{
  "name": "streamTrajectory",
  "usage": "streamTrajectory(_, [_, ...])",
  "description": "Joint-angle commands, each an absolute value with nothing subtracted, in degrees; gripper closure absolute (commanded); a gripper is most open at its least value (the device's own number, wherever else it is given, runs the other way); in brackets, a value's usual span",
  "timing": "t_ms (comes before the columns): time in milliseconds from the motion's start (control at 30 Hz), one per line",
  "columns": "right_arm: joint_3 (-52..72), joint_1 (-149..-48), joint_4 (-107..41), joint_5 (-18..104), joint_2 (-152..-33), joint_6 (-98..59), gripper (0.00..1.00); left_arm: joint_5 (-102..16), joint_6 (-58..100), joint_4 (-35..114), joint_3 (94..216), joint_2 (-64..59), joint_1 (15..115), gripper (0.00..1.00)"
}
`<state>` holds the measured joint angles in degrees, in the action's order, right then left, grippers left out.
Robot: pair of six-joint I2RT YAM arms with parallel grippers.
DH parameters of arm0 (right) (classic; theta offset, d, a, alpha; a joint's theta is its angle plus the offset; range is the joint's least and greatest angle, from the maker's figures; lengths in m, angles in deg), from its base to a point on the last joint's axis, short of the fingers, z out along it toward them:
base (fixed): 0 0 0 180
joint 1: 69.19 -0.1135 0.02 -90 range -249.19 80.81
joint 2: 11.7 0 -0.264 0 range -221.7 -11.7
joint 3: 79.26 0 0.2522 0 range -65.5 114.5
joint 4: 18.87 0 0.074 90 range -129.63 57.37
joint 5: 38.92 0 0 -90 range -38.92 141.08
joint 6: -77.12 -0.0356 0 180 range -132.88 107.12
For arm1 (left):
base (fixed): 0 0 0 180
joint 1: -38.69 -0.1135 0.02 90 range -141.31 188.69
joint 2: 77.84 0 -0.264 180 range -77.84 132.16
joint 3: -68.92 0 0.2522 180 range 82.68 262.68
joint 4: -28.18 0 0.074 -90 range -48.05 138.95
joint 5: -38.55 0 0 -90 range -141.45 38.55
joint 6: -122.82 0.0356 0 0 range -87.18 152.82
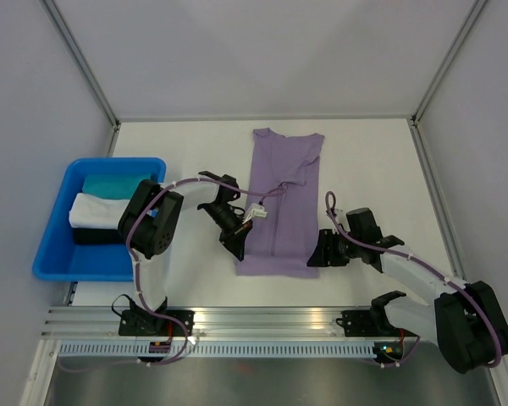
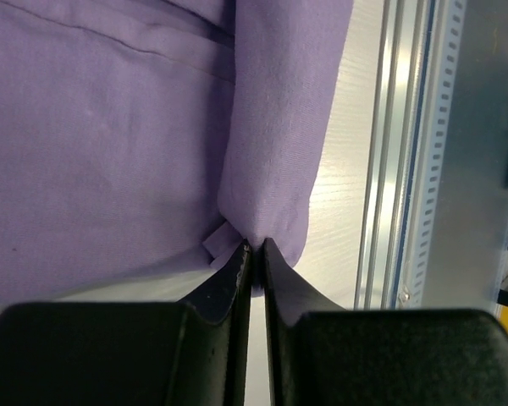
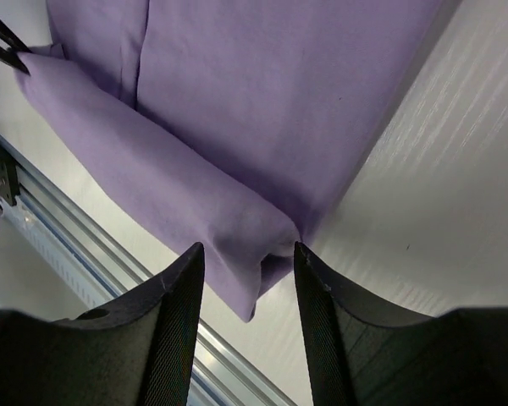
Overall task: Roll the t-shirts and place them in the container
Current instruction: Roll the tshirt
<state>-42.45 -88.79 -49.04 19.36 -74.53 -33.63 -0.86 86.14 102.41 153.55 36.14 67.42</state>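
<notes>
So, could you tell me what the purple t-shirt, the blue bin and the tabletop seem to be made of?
The t-shirt looks like thin matte knit fabric, perhaps cotton: fine weave texture, soft folds. The bin looks like moulded plastic: smooth, slightly glossy, rounded corners. The tabletop seems white laminate or painted board, with faint wood-like grain.

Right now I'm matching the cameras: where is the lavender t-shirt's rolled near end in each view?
Top external: rolled end at lower centre.
Left wrist: rolled end upright, centre.
Right wrist: rolled end diagonal, upper left to centre.
Shared landmark: aluminium rail beside it.
</notes>
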Motion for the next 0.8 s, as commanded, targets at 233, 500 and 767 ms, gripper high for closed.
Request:
streamTrajectory(233, [-46.95, -88.70, -38.08, 23.48, -74.81, -42.76, 0.78, -4.08, 79.40, 96.44, 154.93, 33.79, 69.45, 0.88])
streamTrajectory(500, [-49.06, -88.62, -41.87, 27.00, -71.74, -47.67, 1.00, -9.17, 79.75, 93.28, 153.79, 29.13, 68.84, 0.68])
streamTrajectory(767, [-48.80, -88.62, -44.23, 29.38, -70.50, -49.00, 1.00, -17.34, 81.33, 80.90, 145.80, 8.96, 71.64, 0.58])
